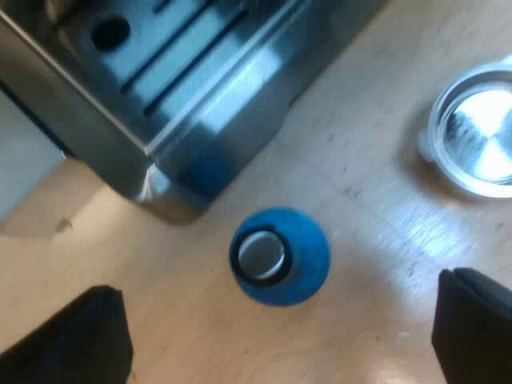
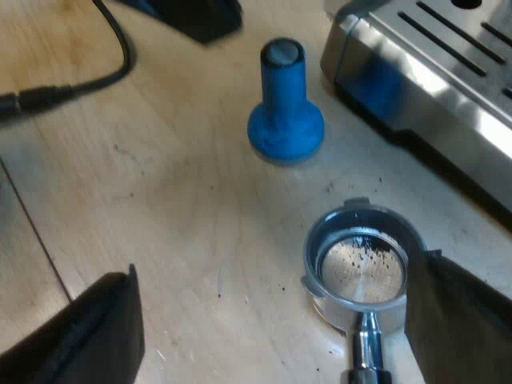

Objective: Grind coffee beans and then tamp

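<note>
Blue flared tamper (image 1: 280, 256) stands upright near the round metal holder (image 2: 356, 272), with left gripper (image 1: 276, 336) and right gripper (image 2: 280, 328) both spread wide.

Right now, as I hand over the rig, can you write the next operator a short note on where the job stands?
Left gripper: open, empty, over the blue tamper.
Right gripper: open, empty, over the metal holder.
Tamper stands upright on the wooden table, by a corner of the espresso machine. Holder lies loose on the table, apart from the tamper, handle toward the right gripper.
Done: nothing certain; the basket shows bare metal with a few specks of grounds.
Left: grind a dose into the holder, then tamp.
</note>
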